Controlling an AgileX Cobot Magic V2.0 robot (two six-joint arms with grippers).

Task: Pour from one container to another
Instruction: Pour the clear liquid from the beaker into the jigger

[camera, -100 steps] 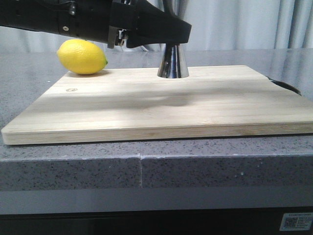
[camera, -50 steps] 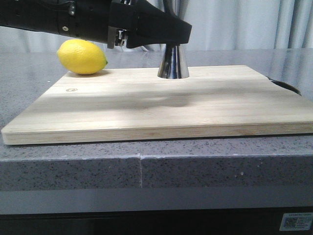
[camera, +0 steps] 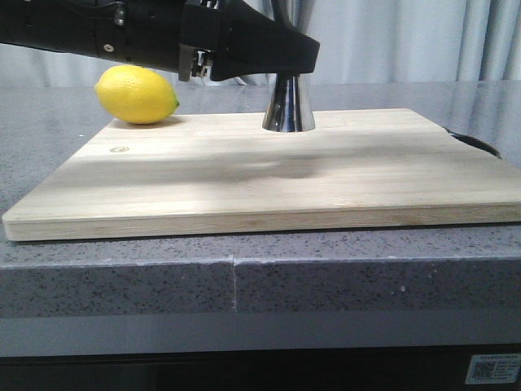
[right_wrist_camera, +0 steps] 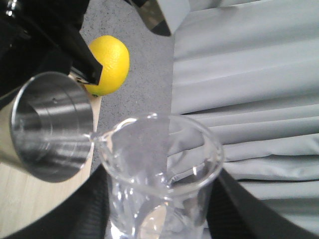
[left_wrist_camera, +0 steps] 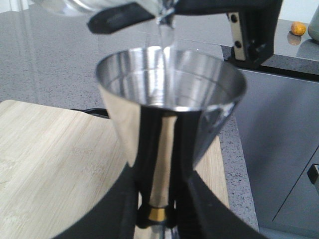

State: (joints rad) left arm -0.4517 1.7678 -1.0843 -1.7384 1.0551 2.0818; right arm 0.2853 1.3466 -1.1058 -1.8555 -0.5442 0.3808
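The steel jigger [left_wrist_camera: 169,109] is held upright above the wooden board [camera: 244,183], a gold band [left_wrist_camera: 158,213] at its waist. My left gripper [left_wrist_camera: 158,201] is shut on that waist; in the front view it [camera: 281,55] hides the waist, and parts of both cones of the jigger [camera: 288,104] show. The clear glass beaker [right_wrist_camera: 159,169] is tilted, its lip above the rim of the jigger [right_wrist_camera: 50,124]. My right gripper [right_wrist_camera: 159,204] is shut on the beaker. A thin clear stream [left_wrist_camera: 164,37] appears to run from the lip into the cup.
A yellow lemon [camera: 136,94] lies on the grey counter off the board's far left corner. A dark object [camera: 478,144] sticks out behind the board's right end. Grey curtains [right_wrist_camera: 249,74] hang behind the counter.
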